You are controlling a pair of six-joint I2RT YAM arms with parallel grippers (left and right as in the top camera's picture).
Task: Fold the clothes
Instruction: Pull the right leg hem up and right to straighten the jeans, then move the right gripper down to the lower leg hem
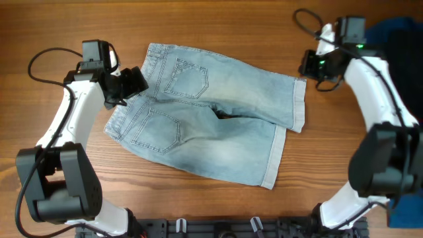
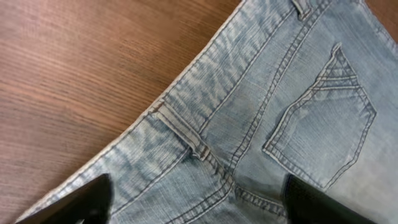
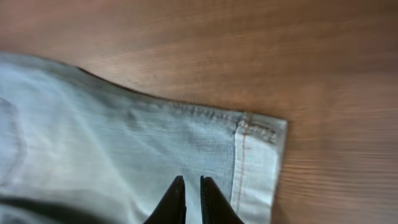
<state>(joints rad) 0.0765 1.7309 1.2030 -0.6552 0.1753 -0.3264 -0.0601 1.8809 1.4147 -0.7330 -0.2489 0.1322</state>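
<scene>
A: As the shorts [image 1: 211, 119] lie now, where exactly?
B: Flat mid-counter [image 1: 59, 26], back pockets up. Waistband at left, both legs running right.
A: left pincer [image 1: 134, 82]?
B: Jaws wide, over the middle of the waistband, near a belt loop [image 2: 186, 134]. In the wrist view there's one finger [image 2: 81, 199] either side of the centre seam. Contact with the denim: cannot tell.
A: right pincer [image 1: 308, 64]?
B: Closed to a slit, at the far leg's corner. In the wrist view the tips are above that leg, just beside the cuff [image 3: 258, 168]. Grip on cloth: cannot tell.
A: Anything else?
B: dark garments [image 1: 400, 39] at the counter's right edge, apart from the shorts.
</scene>
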